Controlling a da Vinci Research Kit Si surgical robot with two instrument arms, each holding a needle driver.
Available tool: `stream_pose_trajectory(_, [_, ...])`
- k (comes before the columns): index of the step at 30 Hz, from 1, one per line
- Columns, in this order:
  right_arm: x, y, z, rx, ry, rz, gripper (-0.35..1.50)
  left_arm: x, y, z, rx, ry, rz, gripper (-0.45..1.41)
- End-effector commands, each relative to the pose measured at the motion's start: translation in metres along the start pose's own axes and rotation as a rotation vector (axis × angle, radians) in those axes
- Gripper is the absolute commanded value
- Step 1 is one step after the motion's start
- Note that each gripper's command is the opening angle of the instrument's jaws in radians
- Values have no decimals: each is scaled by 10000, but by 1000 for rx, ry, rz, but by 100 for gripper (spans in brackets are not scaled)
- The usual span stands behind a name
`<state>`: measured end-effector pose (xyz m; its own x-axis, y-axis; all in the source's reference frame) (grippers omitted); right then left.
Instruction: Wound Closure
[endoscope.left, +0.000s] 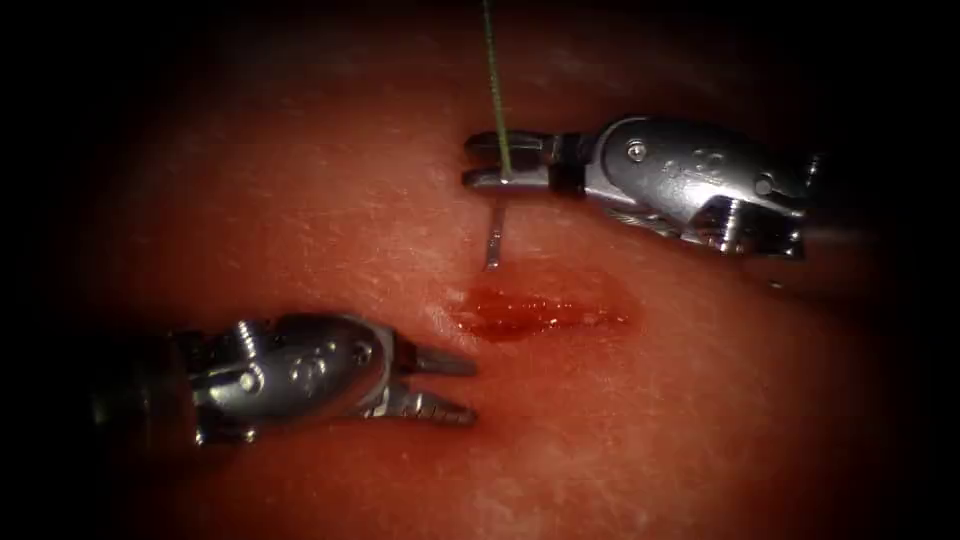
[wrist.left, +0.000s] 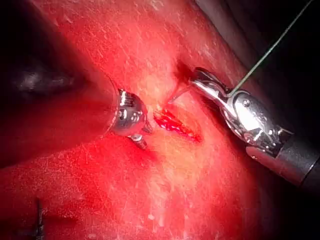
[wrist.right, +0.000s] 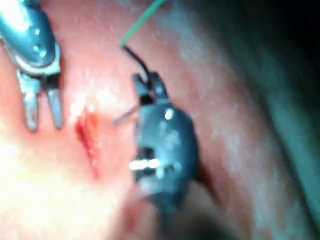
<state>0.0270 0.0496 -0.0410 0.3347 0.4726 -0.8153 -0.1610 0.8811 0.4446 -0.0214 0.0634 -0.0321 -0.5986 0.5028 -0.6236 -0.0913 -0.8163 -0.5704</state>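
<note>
The cut (endoscope.left: 540, 312) lies across the tissue (endoscope.left: 700, 420), wet with red fluid. My right tool (endoscope.left: 470, 160) comes in from the upper right, shut on the needle (endoscope.left: 494, 240) near its thread end. The needle hangs down from the jaws, its tip at the tissue just beyond the cut's left end; I cannot tell whether it has entered. Green thread (endoscope.left: 494, 80) runs up from the jaws. My left tool (endoscope.left: 473, 388) sits at the near left of the cut, open and holding nothing. The left wrist view shows the needle (wrist.left: 179, 94) under the right tool (wrist.left: 202, 82), beside the cut (wrist.left: 177, 125).
A short dark stitch end (wrist.left: 39, 220) sticks out of the tissue well away from the cut in the left wrist view. In the right wrist view the left tool's open jaws (wrist.right: 42, 107) point down the picture, to the left of the cut (wrist.right: 87, 132).
</note>
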Motion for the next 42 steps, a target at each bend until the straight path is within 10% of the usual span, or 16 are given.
stream_pose_trajectory(1, [0,0,8,17,-1,7,-35,-2,-1,8,-2,0,0,11])
stream_pose_trajectory(42, [15,13,-2,-31,70,348,-35,-7,-1,13,-3,-8,5,10])
